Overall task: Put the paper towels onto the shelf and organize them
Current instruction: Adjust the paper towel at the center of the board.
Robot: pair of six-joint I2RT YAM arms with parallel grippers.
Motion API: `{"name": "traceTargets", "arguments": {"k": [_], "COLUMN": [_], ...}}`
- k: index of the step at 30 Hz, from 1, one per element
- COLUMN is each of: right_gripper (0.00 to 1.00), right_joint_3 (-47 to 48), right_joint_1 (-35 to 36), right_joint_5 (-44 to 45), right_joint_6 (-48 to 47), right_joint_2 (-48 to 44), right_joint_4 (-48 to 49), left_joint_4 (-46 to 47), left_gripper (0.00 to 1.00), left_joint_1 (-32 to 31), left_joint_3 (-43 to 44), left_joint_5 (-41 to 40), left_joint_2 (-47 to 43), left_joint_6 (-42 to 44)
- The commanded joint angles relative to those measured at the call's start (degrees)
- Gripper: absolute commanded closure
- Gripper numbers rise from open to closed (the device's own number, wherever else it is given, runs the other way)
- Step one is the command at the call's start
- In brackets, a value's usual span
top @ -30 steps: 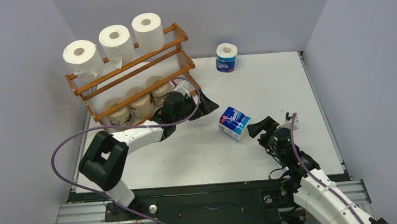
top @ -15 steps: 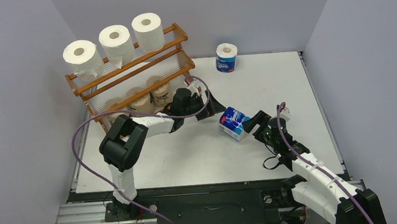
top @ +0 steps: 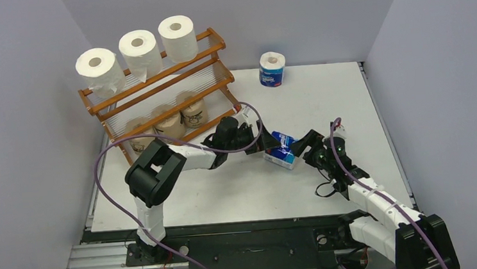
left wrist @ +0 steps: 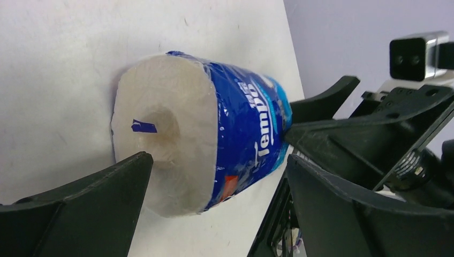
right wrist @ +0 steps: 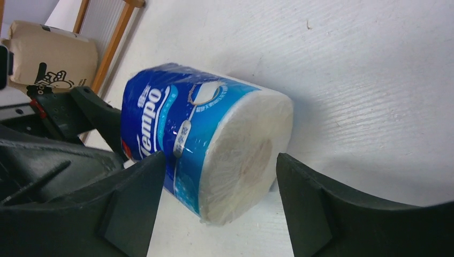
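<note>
A blue-and-white wrapped paper towel roll [top: 282, 151] lies on its side mid-table. My left gripper [top: 265, 142] is open at its left end, fingers either side [left wrist: 219, 198] without touching. My right gripper [top: 300, 147] is open at its other end; in the right wrist view the roll [right wrist: 209, 139] sits between the fingertips [right wrist: 217, 187], with a gap on the right side. A second blue roll [top: 272, 69] stands at the back. The shelf [top: 216, 43] holds three white rolls [top: 139, 49] on top and three brown rolls [top: 169, 124] on the bottom tier.
The two grippers face each other closely across the lying roll; the right gripper's black fingers [left wrist: 369, 123] fill the right of the left wrist view. The shelf's rail [right wrist: 115, 43] and a brown roll [right wrist: 48, 56] lie just behind the left gripper.
My left gripper has swung right, away from the shelf, up to the lying blue roll. My right gripper has reached left to the roll's other end and narrowed slightly. The roll has turned slightly.
</note>
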Motion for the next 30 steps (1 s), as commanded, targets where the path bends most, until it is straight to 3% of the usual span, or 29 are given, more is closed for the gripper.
{"name": "traceTargets", "arguments": {"k": [1,11,16,23,30], "right_gripper": [0.29,0.29,0.29,0.29,0.28], "right_joint_3": [1.0,1.8,2.3,1.6,1.5], "right_joint_1": [-0.8,-2.4,-3.0,-3.6,-4.1], "right_joint_5": [-1.2,-1.3,-1.8,-3.7,-5.1], "right_joint_6": [-1.3,-2.0,-2.6,-4.1,-4.8], "right_joint_2": [0.2,-1.1,-4.2,-9.0,-9.5], "right_joint_4": [3.2,0.8,-2.0,-5.7,-7.2], "left_joint_4": [6.3,7.0,4.6,11.8,16.7], "left_gripper": [0.04,0.04,0.04,0.04,0.04], "left_joint_1": [-1.7,-3.3,-2.6,1.8,0.8], "left_joint_3": [-4.0,-15.4,-17.1,-16.8,-14.9], "left_joint_5": [0.2,-7.1,-11.3,-6.6,-3.9], "left_joint_2": [-5.2,-16.0,-19.6,-15.9,-11.0], "left_joint_6": [-1.1,-2.8,-1.8,-6.4,-8.4]}}
